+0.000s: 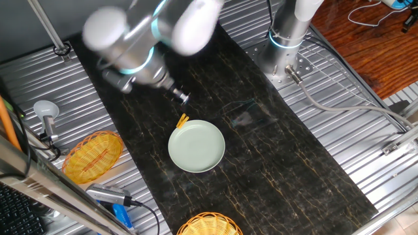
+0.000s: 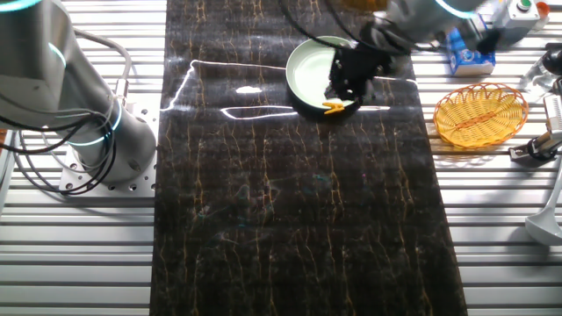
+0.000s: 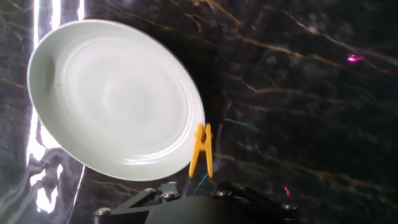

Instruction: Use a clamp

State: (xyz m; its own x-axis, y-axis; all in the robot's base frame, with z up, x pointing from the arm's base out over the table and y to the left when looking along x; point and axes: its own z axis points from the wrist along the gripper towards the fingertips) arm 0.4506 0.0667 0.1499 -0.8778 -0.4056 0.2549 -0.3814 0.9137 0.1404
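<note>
The clamp is a tiny yellow-orange clip at the rim of the pale green plate, with its prongs pointing away from the plate. It also shows in the other fixed view and in the hand view, touching the plate's edge. My black gripper hovers just above and behind the clamp, apart from it. In the other fixed view the gripper partly covers the plate. In the hand view the gripper's two black fingertips show at the bottom edge.
One wicker basket stands left of the dark mat and another at the front edge. A basket and a blue-white carton show in the other fixed view. A second arm's base stands at the back.
</note>
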